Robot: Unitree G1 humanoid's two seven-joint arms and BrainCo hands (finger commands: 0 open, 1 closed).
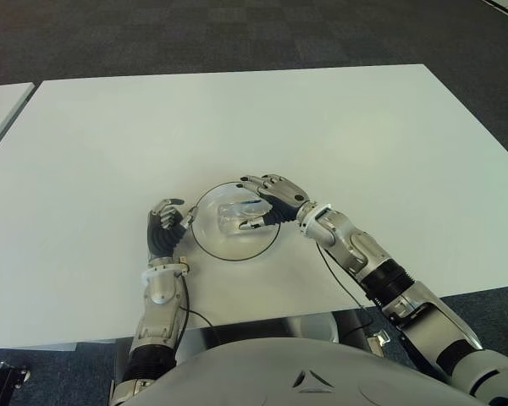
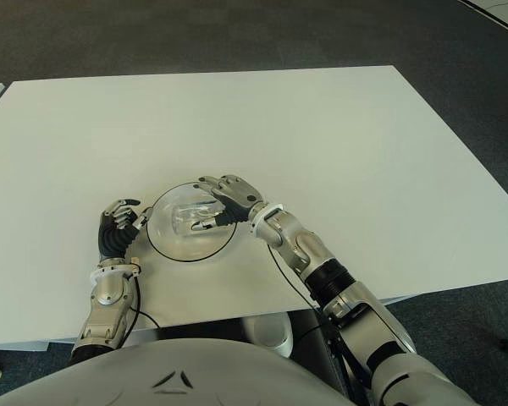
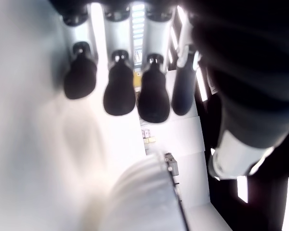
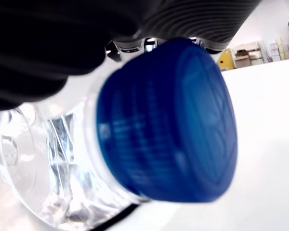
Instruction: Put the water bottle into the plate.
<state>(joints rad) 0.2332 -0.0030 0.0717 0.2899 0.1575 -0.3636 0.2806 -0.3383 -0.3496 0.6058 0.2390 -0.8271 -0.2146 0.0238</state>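
Clear plastic water bottle lies on its side inside the plate, blue cap toward the right hand. Plate sits near the table's front edge, about 6 o'clock of the tabletop. Right hand is over the plate's 2 o'clock rim, fingers arched over the bottle and thumb under the cap end; the wrist view has dark fingers wrapped right above the cap, so I read it as a loose grasp on the bottle, not released. Left hand sits just outside the plate's 9 o'clock rim, fingers curled, holding nothing; contact with the plate can't be told.

Judgement: placement looks nearly done, release remains.

Risks:
- bottle is round and on its side, so it may roll toward the rim once let go
- a finger catching the cap on withdrawal could drag the bottle out at 2–3 o'clock
- pulling away low could nudge the light plate toward the near table edge
- left hand close at 9 o'clock could bump the rim
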